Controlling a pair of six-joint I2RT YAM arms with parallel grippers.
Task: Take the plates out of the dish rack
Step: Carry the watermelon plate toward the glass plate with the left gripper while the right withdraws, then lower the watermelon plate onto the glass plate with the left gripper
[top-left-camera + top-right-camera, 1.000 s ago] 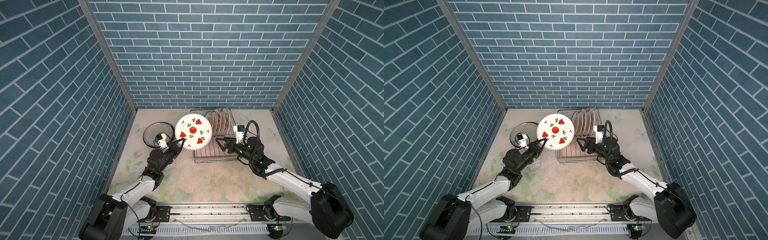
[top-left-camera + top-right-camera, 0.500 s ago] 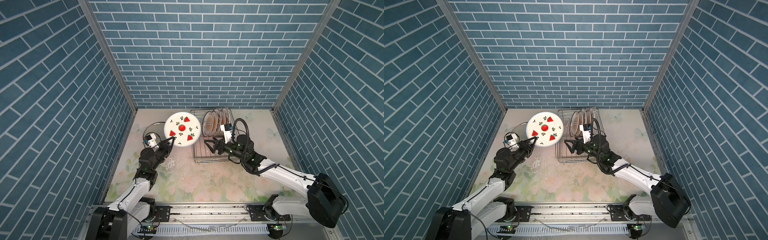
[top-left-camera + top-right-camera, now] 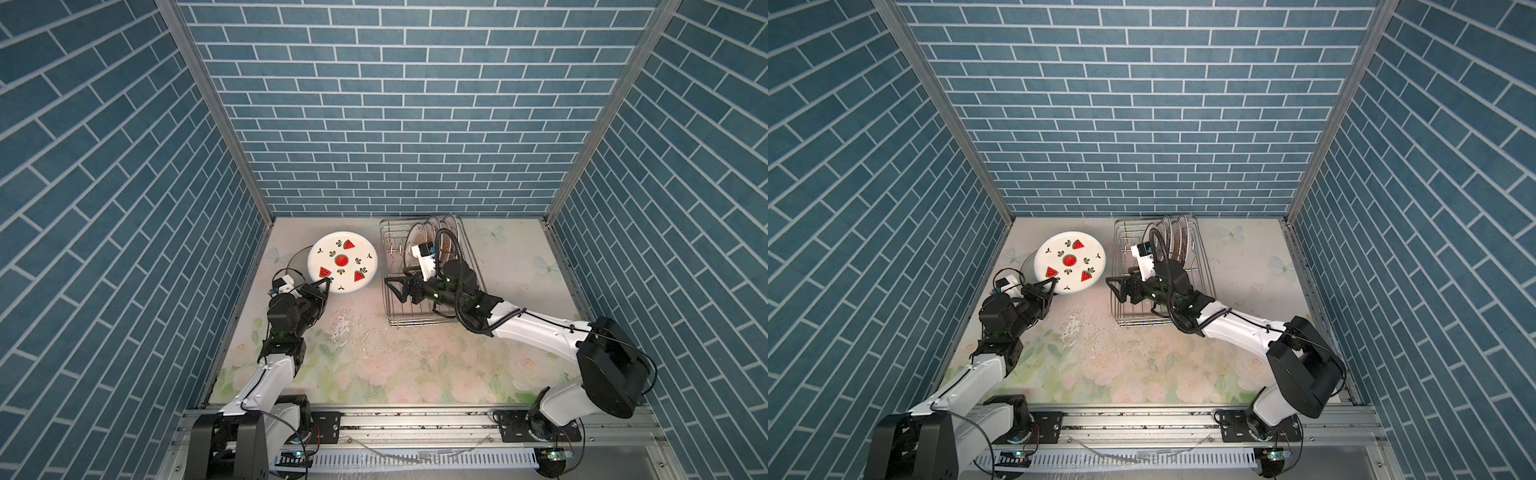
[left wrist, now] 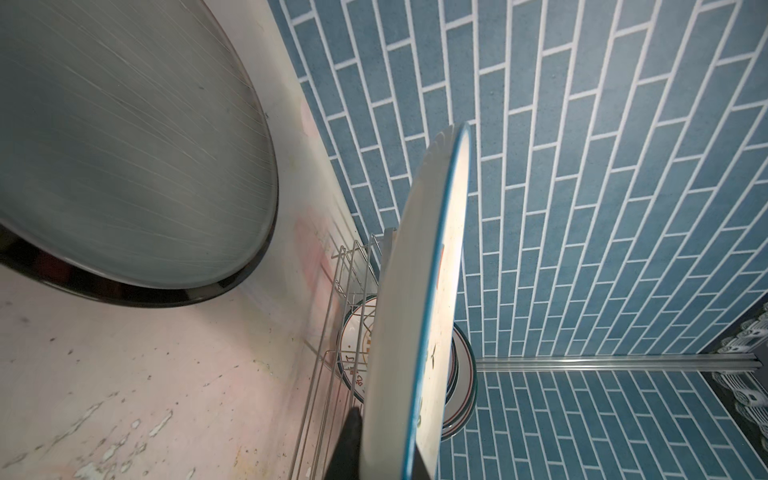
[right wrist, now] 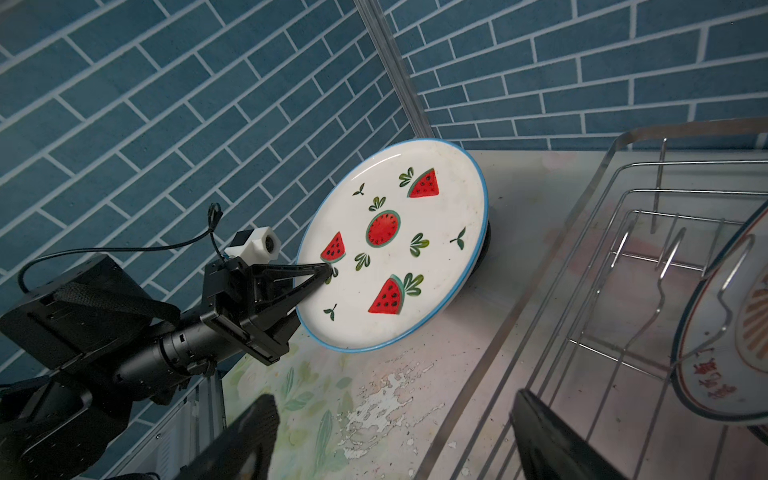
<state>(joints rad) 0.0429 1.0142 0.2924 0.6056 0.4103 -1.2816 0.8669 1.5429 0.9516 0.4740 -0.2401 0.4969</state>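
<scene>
My left gripper is shut on the near rim of the watermelon plate. The plate is tilted above the table, left of the dish rack. Below it, a larger dark-rimmed plate lies flat on the table. Several plates stand upright at the rack's far end. My right gripper is open and empty over the rack's front left edge.
Blue brick-patterned walls close in the left, back and right sides. The dark-rimmed plate sits close to the left wall. The floral tabletop stretches between the arms toward the front rail. Upright wire prongs stand bare in the far left part of the rack.
My left gripper has carried the watermelon plate leftward from the rack, over the dark-rimmed plate. My right gripper has moved left across the rack's front, staying open.
</scene>
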